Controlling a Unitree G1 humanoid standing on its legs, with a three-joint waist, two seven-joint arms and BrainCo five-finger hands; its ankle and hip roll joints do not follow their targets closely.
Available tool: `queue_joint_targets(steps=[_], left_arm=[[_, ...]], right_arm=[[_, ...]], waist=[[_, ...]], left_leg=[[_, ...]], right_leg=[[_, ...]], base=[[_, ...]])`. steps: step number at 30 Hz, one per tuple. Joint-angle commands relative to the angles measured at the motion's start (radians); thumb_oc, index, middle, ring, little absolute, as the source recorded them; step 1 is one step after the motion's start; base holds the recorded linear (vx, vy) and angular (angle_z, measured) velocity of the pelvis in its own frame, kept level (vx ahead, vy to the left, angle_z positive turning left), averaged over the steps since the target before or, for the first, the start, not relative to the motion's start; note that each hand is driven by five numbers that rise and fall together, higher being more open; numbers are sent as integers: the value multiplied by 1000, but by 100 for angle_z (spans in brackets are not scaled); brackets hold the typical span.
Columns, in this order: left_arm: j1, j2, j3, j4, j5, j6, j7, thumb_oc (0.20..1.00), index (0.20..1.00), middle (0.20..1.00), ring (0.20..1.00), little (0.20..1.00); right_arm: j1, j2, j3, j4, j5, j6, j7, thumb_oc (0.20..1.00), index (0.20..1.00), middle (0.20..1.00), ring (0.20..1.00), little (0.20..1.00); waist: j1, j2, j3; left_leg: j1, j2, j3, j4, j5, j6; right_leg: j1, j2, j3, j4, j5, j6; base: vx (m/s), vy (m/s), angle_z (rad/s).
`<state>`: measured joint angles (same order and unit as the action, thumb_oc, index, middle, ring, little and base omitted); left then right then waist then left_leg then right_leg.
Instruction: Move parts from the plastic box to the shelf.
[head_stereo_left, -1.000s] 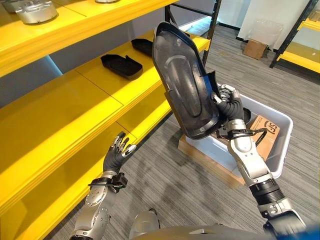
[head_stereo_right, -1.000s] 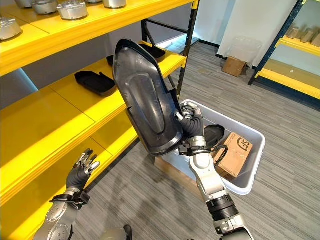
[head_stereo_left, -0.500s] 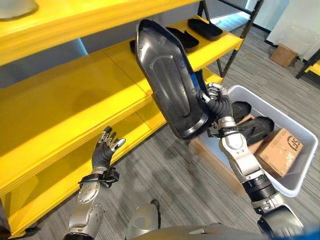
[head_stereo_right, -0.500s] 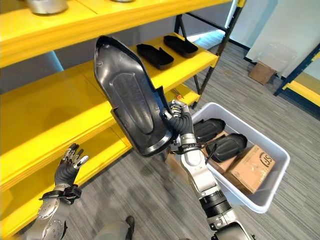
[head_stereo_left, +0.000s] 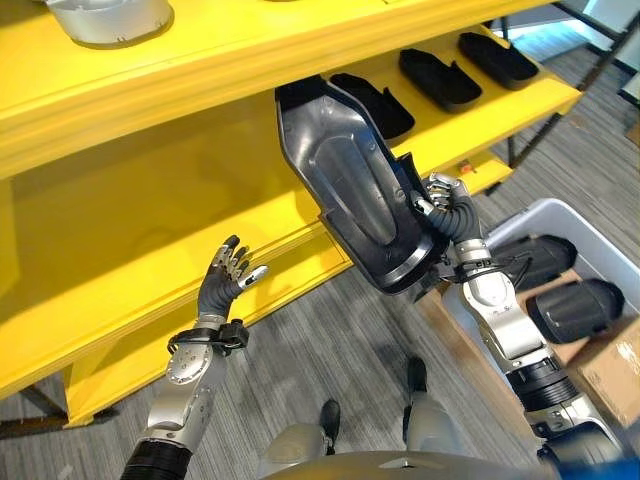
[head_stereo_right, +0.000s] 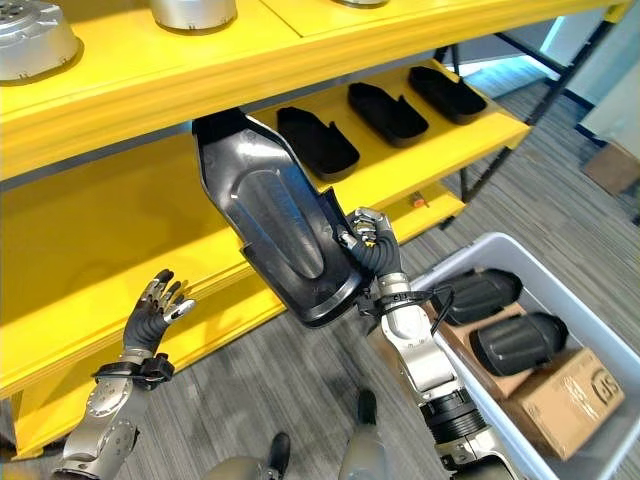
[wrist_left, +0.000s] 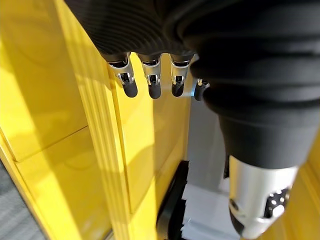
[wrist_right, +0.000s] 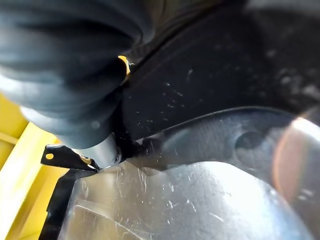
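Note:
A large dark plastic shell part (head_stereo_left: 350, 190) is held up in front of the yellow shelf (head_stereo_left: 180, 200), its narrow end reaching under the upper shelf board. My right hand (head_stereo_left: 447, 205) is shut on its lower right edge, fingers curled round the rim. The same part (wrist_right: 210, 150) sits close against the palm in the right wrist view. My left hand (head_stereo_left: 227, 282) is open with fingers spread, raised by the front lip of the middle shelf board, holding nothing. Its fingers (wrist_left: 150, 82) point upward beside the yellow board. The grey plastic box (head_stereo_right: 560, 290) stands on the floor at the right.
Three black parts (head_stereo_right: 318, 141) lie in a row on the middle shelf at the right. Silver round castings (head_stereo_right: 35, 38) stand on the top shelf. In the box lie two dark parts (head_stereo_right: 518, 340) and a cardboard carton (head_stereo_right: 570, 398). A black shelf post (head_stereo_right: 490, 150) stands at the shelf's right end.
The camera has swung left and nearer to the shelf. My right hand has carried the shell part toward the shelf, so its tip is now under the upper board. The left hand stays open.

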<state>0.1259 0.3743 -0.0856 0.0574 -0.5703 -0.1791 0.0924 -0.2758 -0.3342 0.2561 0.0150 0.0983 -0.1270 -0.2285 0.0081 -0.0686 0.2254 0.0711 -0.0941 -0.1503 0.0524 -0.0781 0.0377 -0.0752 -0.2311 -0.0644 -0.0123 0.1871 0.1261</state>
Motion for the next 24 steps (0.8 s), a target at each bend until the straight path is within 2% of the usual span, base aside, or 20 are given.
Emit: queue_joint_targets(steps=[1, 3, 4, 9, 11, 13, 15, 17, 18, 20, 21, 22, 23, 24], left_arm=[[5, 48, 16, -99, -18, -46, -10, 1000, 1000, 1000, 1000, 1000], [11, 45, 15, -104, -21, -43, -9, 1000, 1000, 1000, 1000, 1000], [15, 44, 12, -106, -23, -37, -18, 1000, 1000, 1000, 1000, 1000], [20, 32, 1, -104, -35, -36, -23, 1000, 1000, 1000, 1000, 1000], [39, 13, 9, -105, -49, -36, -23, 1000, 1000, 1000, 1000, 1000], [40, 13, 9, -105, -49, -36, -23, 1000, 1000, 1000, 1000, 1000], [73, -8, 25, -104, -66, -37, -30, 1000, 1000, 1000, 1000, 1000], [74, -11, 26, -106, -74, -37, -32, 1000, 1000, 1000, 1000, 1000], [72, -14, 22, -107, -78, -36, -30, 1000, 1000, 1000, 1000, 1000], [69, -16, 20, -108, -79, -33, -28, 1000, 1000, 1000, 1000, 1000], [43, -13, -4, -111, -99, -26, -29, 1000, 1000, 1000, 1000, 1000], [42, -14, -4, -110, -99, -26, -29, 1000, 1000, 1000, 1000, 1000], [18, -10, -13, -104, -105, -27, -26, 1000, 1000, 1000, 1000, 1000], [18, -10, -13, -104, -105, -28, -26, 1000, 1000, 1000, 1000, 1000]], right_arm=[[-15, 13, -86, -98, 64, -91, -15, 200, 200, 200, 200, 200], [-2, 6, -93, -101, 64, -96, -16, 200, 200, 200, 200, 200], [9, 1, -100, -103, 63, -98, -14, 200, 200, 200, 200, 200], [-4, 2, -95, -96, 71, -106, -12, 200, 200, 200, 200, 200], [-18, 5, -75, -89, 74, -106, -2, 200, 200, 200, 200, 200], [-18, 5, -75, -88, 75, -106, -2, 200, 200, 200, 200, 200], [-37, 1, -46, -73, 97, -117, 16, 200, 200, 200, 200, 200], [-43, -1, -42, -63, 99, -120, 14, 200, 200, 200, 200, 200], [-54, 1, -23, -50, 119, -121, 21, 200, 200, 200, 200, 200], [-57, -1, -15, -44, 118, -119, 21, 200, 200, 200, 200, 200], [-63, 2, -9, -17, 112, -109, -1, 200, 200, 200, 200, 200], [-65, 1, -8, -15, 112, -109, -2, 200, 200, 200, 200, 200], [-89, 4, 5, 10, 88, -92, -14, 200, 200, 200, 200, 200], [-90, 4, 6, 10, 88, -92, -14, 200, 200, 200, 200, 200]], waist=[[-21, -46, -84], [-22, -36, -100], [-20, -24, -113], [-13, 0, -135], [-5, 14, -147], [-6, 14, -147], [21, 14, -140], [22, 16, -133], [34, 12, -112], [47, 8, -94], [51, 24, -62], [50, 25, -62], [52, 53, -53], [53, 53, -52]], left_leg=[[-36, 179, 27, 0, -18, -69], [-29, 198, 15, -11, -10, -77], [-21, 219, 2, -18, -4, -85], [-9, 240, -19, -11, -4, -95], [-10, 258, -28, 5, -2, -106], [-9, 258, -28, 5, -2, -106], [-47, 304, -65, 26, 33, -139], [-69, 307, -78, 44, 41, -148], [-106, 288, -111, 78, 55, -156], [-136, 278, -130, 103, 63, -161], [-210, 356, -54, 67, 175, -158], [-208, 356, -55, 58, 181, -159], [-205, 372, -24, 22, 185, -154], [-204, 371, -22, 23, 184, -153]], right_leg=[[-45, -34, -3, 151, -84, 73], [-36, -23, -21, 175, -112, 65], [-26, -8, -30, 203, -155, 54], [-6, 12, -44, 240, -208, 30], [5, 32, -54, 269, -250, 9], [5, 33, -54, 270, -251, 9], [25, 75, -99, 285, -318, -35], [27, 80, -111, 289, -329, -44], [31, 77, -134, 296, -336, -62], [36, 68, -157, 304, -345, -66], [59, 31, -227, 330, -364, -56], [58, 30, -229, 332, -366, -57], [50, -3, -233, 366, -359, -30], [49, -4, -232, 368, -360, -29]], base=[[75, -172, 5], [98, -203, 29], [90, -170, 45], [55, -108, 20], [14, -119, 13], [-12, -103, 6], [-33, -275, 27], [-61, -116, 52], [-121, -101, 61], [-117, 13, 74], [-91, 126, 89], [-96, 324, 174], [-19, 182, 160], [31, 323, 109]])
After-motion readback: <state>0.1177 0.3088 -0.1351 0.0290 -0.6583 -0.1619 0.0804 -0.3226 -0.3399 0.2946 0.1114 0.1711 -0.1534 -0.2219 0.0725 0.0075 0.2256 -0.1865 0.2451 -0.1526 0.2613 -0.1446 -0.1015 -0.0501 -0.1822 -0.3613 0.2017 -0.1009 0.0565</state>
